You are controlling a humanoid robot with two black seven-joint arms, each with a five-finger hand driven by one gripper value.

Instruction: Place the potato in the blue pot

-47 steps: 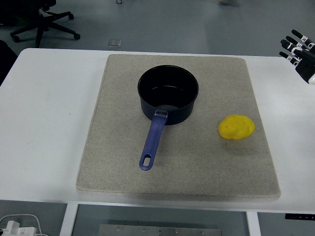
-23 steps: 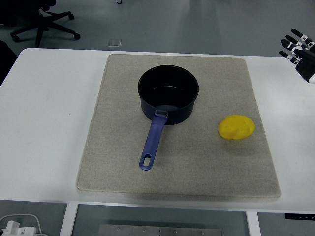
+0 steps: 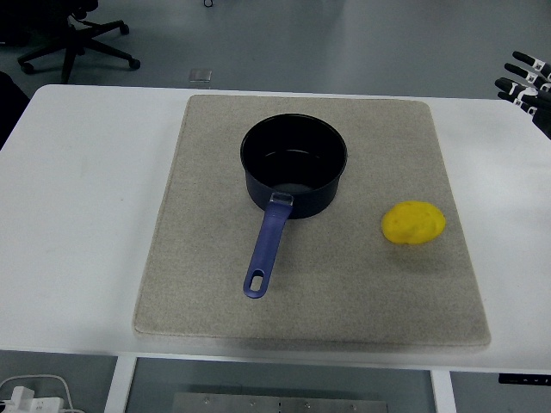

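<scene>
A yellow potato [image 3: 414, 223] lies on the right side of the beige mat [image 3: 362, 292]. The dark blue pot [image 3: 294, 165] stands upright near the mat's middle and back, its inside bare, its blue handle [image 3: 266, 247] pointing toward the near edge. My right hand [image 3: 529, 83] shows only at the far right edge, above the table's back right corner, well away from the potato, fingers spread and holding nothing. The left hand is out of view.
The white table [image 3: 82, 215] carries the mat. An office chair base [image 3: 73, 39] stands on the floor at the back left. A white cable and plug [image 3: 26, 396] lie below the table's near left edge.
My right hand has drawn back to the right, so less of it shows at the frame's edge. The potato and the pot have stayed in place.
</scene>
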